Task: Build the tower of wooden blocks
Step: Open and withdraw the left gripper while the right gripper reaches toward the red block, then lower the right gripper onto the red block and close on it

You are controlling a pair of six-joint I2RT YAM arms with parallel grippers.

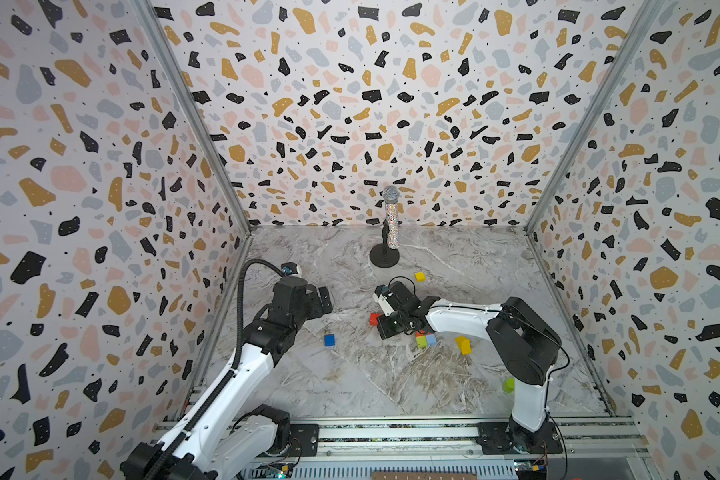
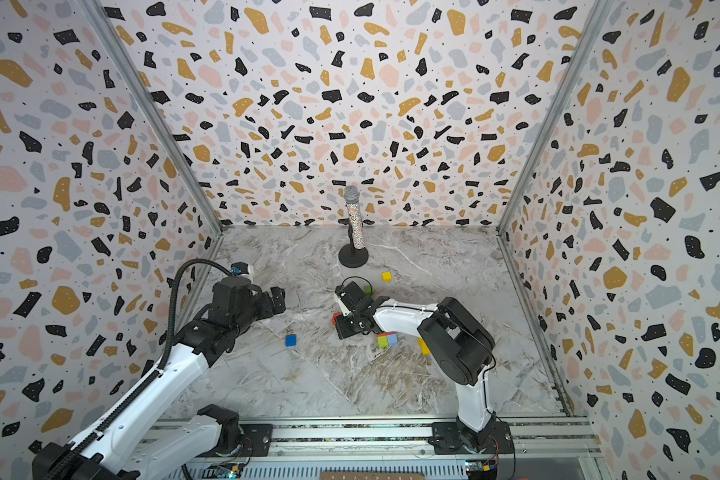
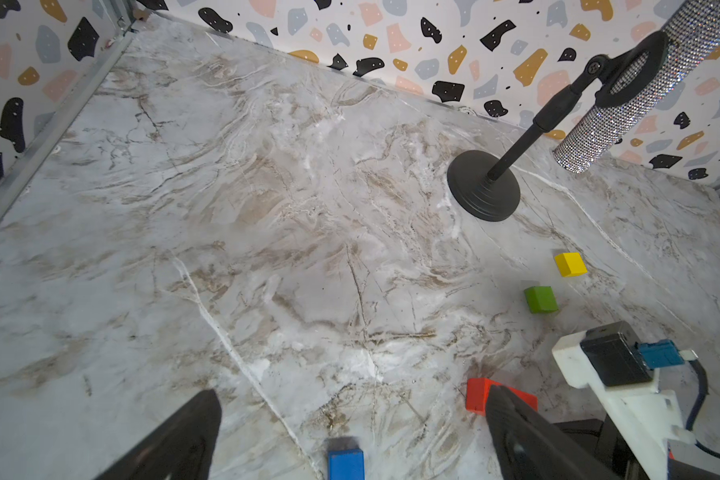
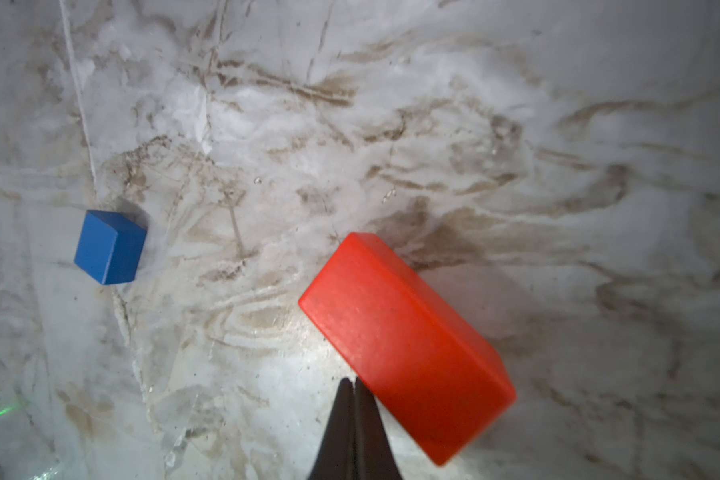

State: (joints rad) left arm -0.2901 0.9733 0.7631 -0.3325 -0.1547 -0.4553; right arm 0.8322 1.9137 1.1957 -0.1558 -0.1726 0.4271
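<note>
Bimanual workspace seen from above and from both wrists. The wood blocks lie scattered, unstacked, on the marble table (image 1: 350, 382). The right gripper (image 4: 353, 390) has its two fingers pressed together with nothing between them; in the right wrist view their tips stand right at the long edge of a red brick (image 4: 404, 345), which lies flat near the middle of the table, though whether they touch it cannot be told. In both top views this brick (image 1: 374, 319) shows only partly, just left of the right gripper's body. The left gripper (image 3: 352, 392) hangs above the table with its fingers (image 3: 184, 436) spread wide apart, holding nothing. A blue cube (image 1: 329, 340) rests alone on the table near the left gripper, well apart from the red brick. Toward the back wall a yellow cube (image 1: 420, 276) and a green cube (image 3: 540, 299) sit near each other but not touching, in front of a glittery microphone (image 1: 391, 222) standing upright in a black stand (image 1: 384, 255). Beside the right arm's forearm a pale green cube (image 1: 421, 341) and a light blue cube (image 1: 431, 339) sit side by side, touching, with a sliver of another red block (image 2: 385, 333) just behind them. A yellow brick (image 1: 463, 345) lies tilted near these. A small lime cylinder (image 1: 508, 385) shows beside the right arm's upright link.
</note>
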